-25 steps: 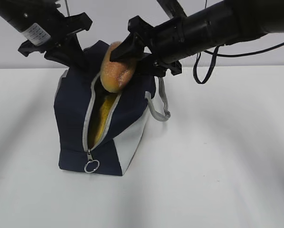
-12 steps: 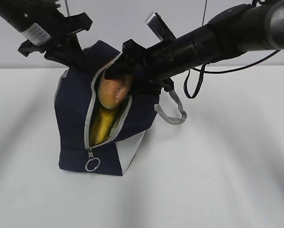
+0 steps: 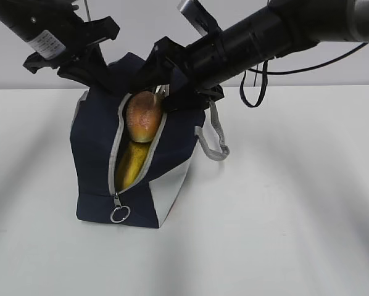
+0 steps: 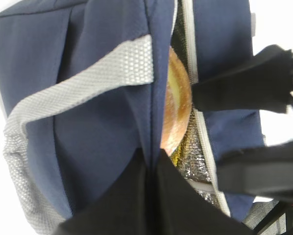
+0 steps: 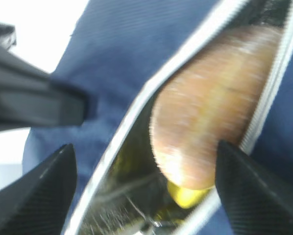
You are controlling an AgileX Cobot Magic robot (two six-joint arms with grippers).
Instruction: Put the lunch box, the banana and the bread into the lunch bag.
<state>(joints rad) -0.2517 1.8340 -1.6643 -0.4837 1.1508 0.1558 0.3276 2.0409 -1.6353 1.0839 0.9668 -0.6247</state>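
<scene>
The navy lunch bag [image 3: 95, 139] stands on the white table with its zipper open. The golden-brown bread [image 3: 142, 117] sits in the top of the opening, free of any fingers, and the yellow banana [image 3: 130, 165] lies under it inside. My right gripper [image 3: 163, 88] hangs open just above the bread. The right wrist view shows that gripper [image 5: 144, 191] spread wide on either side of the bread [image 5: 220, 103] and the banana's tip [image 5: 185, 196]. My left gripper [image 4: 151, 164] is shut on a fold of the bag's navy fabric [image 4: 102, 117] beside the opening. The lunch box is out of view.
The zipper's ring pull [image 3: 119, 214] hangs at the bag's lower front. A grey strap handle [image 3: 214, 140] droops off the bag's right side. A black cable [image 3: 253, 89] loops under the right arm. White table [image 3: 277, 209] stretches to the right and front.
The right gripper carried the bread down into the bag's opening, then spread its jaws and let it go. The left gripper kept its hold on the bag.
</scene>
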